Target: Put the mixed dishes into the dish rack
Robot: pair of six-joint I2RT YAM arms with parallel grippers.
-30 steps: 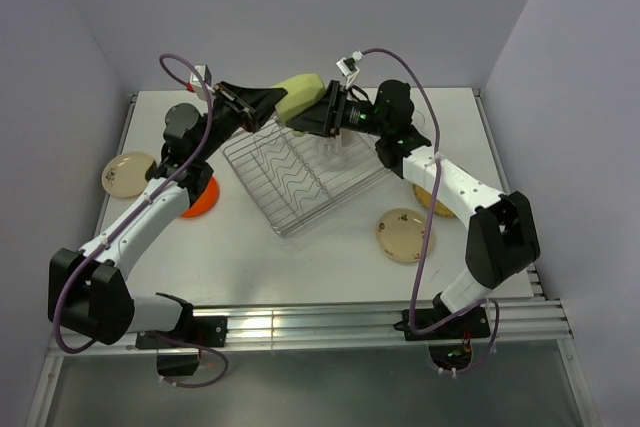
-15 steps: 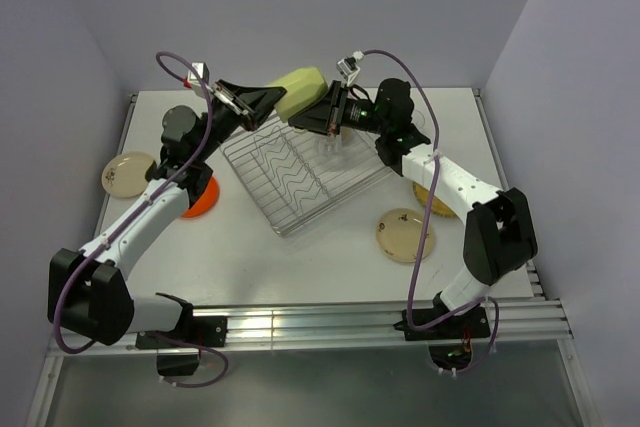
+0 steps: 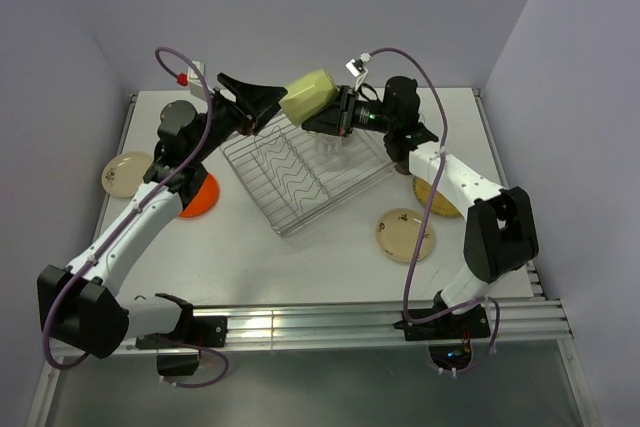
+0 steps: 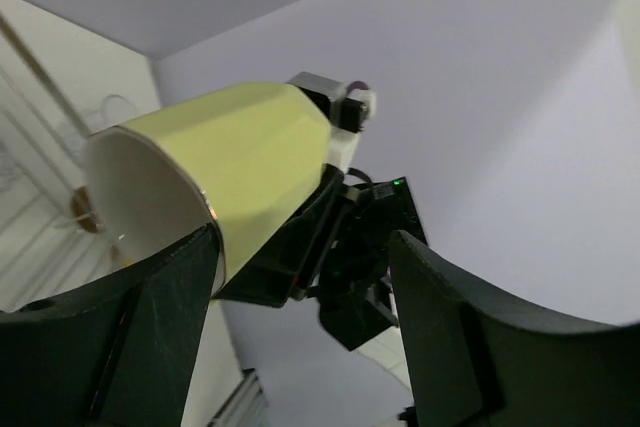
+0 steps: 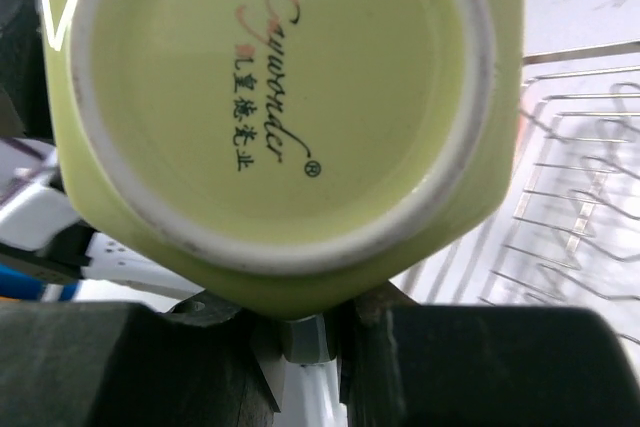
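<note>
The right gripper [image 3: 328, 117] clamps the pale-green faceted mug [image 3: 308, 95] above the far edge of the silver wire dish rack [image 3: 252, 195], left gripper [image 3: 268, 107] gaping at its mouth — four plates [image 3: 404, 235] wait unloaded.

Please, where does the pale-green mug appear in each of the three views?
Top external: pale-green mug upper centre, over the dish rack's far edge.
Left wrist: mug centre-left, mouth toward camera; rack wires at left edge.
Right wrist: its base fills the frame; rack at right.
Shared landmark: the dish rack.
</note>
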